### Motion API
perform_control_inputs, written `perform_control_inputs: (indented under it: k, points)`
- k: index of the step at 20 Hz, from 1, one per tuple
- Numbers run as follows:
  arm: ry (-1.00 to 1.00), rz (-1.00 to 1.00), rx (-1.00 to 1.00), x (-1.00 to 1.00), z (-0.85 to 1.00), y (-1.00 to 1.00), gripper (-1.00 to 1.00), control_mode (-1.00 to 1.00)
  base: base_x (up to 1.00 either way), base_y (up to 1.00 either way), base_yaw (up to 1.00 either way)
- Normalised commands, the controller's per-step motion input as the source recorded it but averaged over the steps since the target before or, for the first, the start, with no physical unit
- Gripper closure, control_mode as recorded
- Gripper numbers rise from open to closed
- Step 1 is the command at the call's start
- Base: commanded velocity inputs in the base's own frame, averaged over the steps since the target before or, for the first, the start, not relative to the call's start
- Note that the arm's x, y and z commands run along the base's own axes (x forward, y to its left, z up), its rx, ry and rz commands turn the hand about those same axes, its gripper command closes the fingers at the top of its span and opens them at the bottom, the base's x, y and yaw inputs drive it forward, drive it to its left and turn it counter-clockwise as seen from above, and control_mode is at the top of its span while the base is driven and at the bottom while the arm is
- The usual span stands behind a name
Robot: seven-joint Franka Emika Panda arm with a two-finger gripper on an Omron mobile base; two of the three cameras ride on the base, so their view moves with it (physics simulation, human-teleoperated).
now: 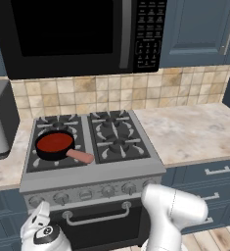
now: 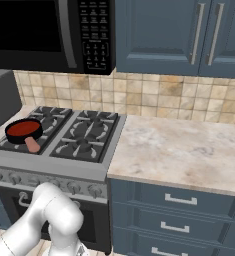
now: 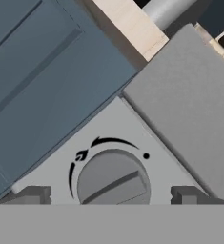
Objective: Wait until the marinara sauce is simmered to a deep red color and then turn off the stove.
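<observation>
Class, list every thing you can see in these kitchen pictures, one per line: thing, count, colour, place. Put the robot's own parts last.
stove: one, stainless steel with four black grated burners, centre, between the counters.
pan: one, black with a pinkish handle, on the front left burner.
marinara sauce: one disc, red, filling the pan.
front knobs: a row, grey, along the stove's front panel.
knob: one, grey, slotted, seen up close between the finger tips in the hand view.
microwave: one, black, above the stove.
toaster oven: one, grey, on the counter left of the stove.
counter: marbled beige, right of the stove.
cabinets: blue, above and below the counter.
arm: one, white, low before the stove.
gripper: one, grey tips, open either side of the knob.
</observation>
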Motion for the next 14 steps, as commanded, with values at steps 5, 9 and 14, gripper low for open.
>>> perform_control_inputs:
  k: [5,9,14]
  points:
    - [0.00,0.00,0.00,0.00,-0.23,0.00,-1.00,-1.00,0.00,0.00,0.00]
    - [0.00,0.00,0.00,0.00,-0.16,0.00,-1.00,-1.00,0.00,0.00,0.00]
    - [0.00,0.00,0.00,0.00,-0.13,-0.05,-1.00,-1.00,0.00,0.00,0.00]
